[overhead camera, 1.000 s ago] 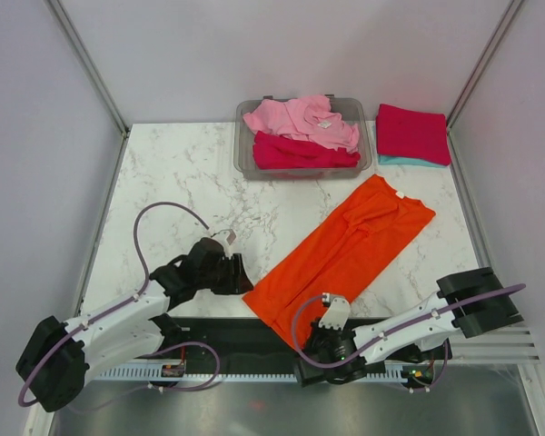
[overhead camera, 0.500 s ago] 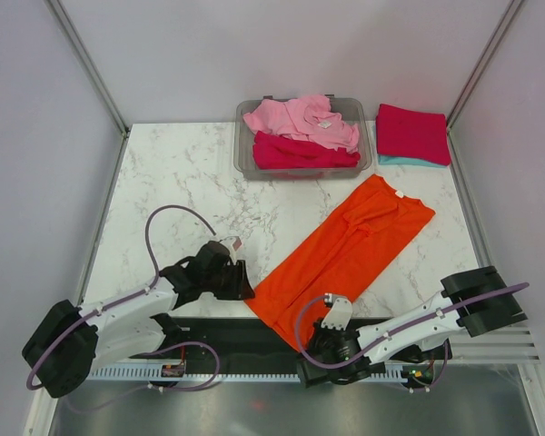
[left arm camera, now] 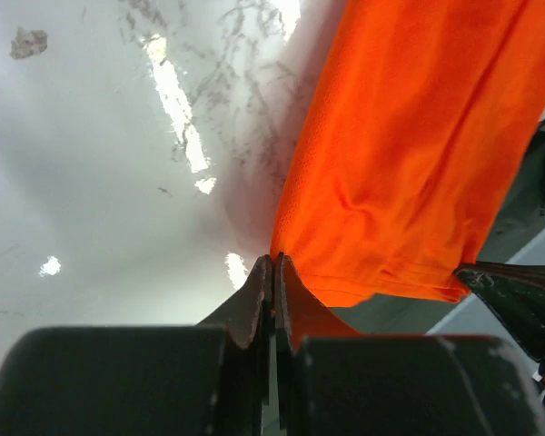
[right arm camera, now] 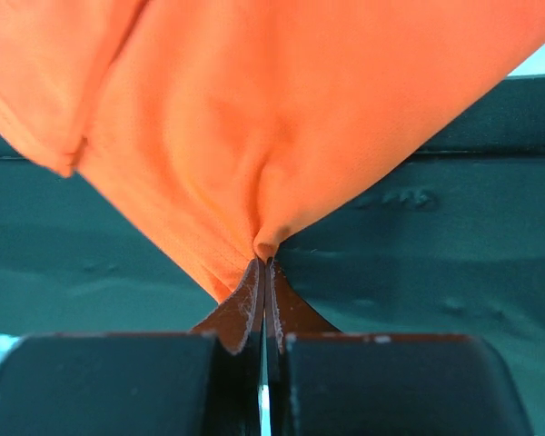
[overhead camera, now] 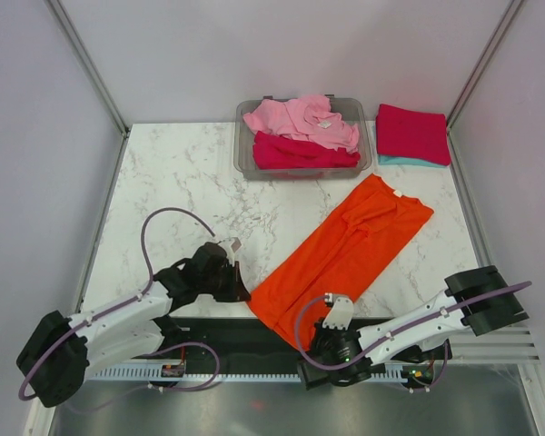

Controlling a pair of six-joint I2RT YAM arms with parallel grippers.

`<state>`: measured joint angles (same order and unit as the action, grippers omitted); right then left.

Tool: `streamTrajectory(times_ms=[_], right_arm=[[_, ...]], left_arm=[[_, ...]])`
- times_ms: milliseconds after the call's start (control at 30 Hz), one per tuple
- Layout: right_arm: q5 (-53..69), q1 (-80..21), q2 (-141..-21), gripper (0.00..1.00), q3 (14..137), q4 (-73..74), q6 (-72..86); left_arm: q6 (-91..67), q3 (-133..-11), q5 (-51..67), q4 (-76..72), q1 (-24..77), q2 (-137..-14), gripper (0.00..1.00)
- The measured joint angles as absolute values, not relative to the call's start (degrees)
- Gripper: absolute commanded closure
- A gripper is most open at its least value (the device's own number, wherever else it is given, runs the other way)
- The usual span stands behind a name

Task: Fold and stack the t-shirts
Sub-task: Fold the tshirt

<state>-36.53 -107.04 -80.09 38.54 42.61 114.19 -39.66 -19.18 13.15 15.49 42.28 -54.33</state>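
Observation:
A bright orange t-shirt [overhead camera: 345, 254] lies folded in a long strip, running diagonally from the near middle to the far right of the marble table. My left gripper [overhead camera: 243, 292] is shut at the strip's near-left hem corner, and in the left wrist view the cloth edge [left arm camera: 381, 182] meets its closed tips [left arm camera: 273, 259]. My right gripper [overhead camera: 313, 338] is shut on the near corner that hangs over the black front strip; a pinch of orange cloth [right arm camera: 254, 136] bunches at its tips [right arm camera: 265, 257].
A grey see-through bin [overhead camera: 245, 159] at the back holds a crumpled pink shirt [overhead camera: 300, 118] over a crimson one [overhead camera: 300, 153]. At the back right a folded crimson shirt [overhead camera: 413, 133] lies on a teal one [overhead camera: 400, 161]. Metal frame posts flank the table.
My left gripper has stayed at the orange shirt's near-left corner and closed there. The right gripper has stayed shut on the near corner, shifting only slightly.

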Motion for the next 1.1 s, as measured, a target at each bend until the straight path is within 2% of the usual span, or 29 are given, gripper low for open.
streamTrajectory(times_ms=[133, 300, 667, 1100], right_arm=[[-38.5, -107.2, -78.8, 1.0, 42.4, 46.2, 114.2], [-41.7, -107.0, -72.6, 1.0, 42.7, 48.3, 114.2], [-47.7, -100.6, -57.6, 1.0, 41.2, 57.3, 114.2], [-53.3, -89.8, -49.8, 1.0, 41.2, 69.7, 114.2]], left_arm=[[-39.8, -25.2, 13.2, 21.7, 42.4, -51.6, 0.98], [-39.7, -36.5, 13.0, 26.3, 42.5, -54.8, 0.98], [-38.4, -54.0, 14.1, 29.5, 42.5, -76.7, 0.98], [-37.0, -73.2, 17.1, 28.2, 42.5, -95.7, 0.98]])
